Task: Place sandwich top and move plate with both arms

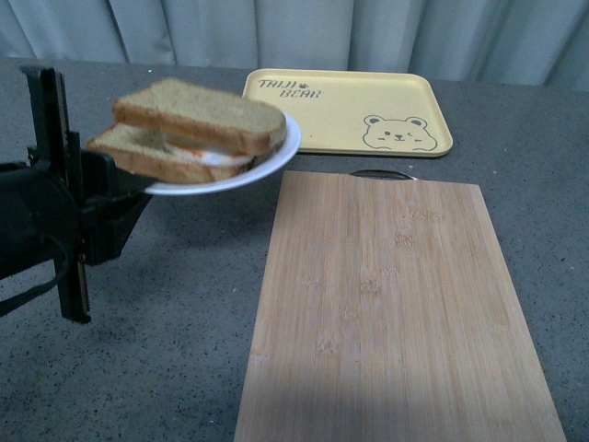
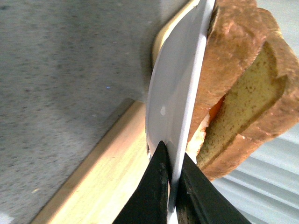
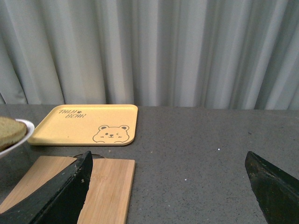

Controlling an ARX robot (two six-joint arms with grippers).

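Observation:
My left gripper (image 1: 138, 189) is shut on the rim of the white plate (image 1: 276, 158) and holds it in the air above the grey table, left of the cutting board. On the plate lies a sandwich: the sandwich top (image 1: 198, 115), a tan-brown slice, sits on the lower slice with egg. In the left wrist view the jaws pinch the plate (image 2: 175, 84) edge-on, with the sandwich top (image 2: 261, 93) beside it. My right gripper (image 3: 168, 186) is open and empty above the table. It sees the plate's edge (image 3: 29, 128) at the far left.
A bamboo cutting board (image 1: 396, 304) lies in the middle right of the table. A yellow bear-printed tray (image 1: 345, 110) lies behind it. Grey curtains hang at the back.

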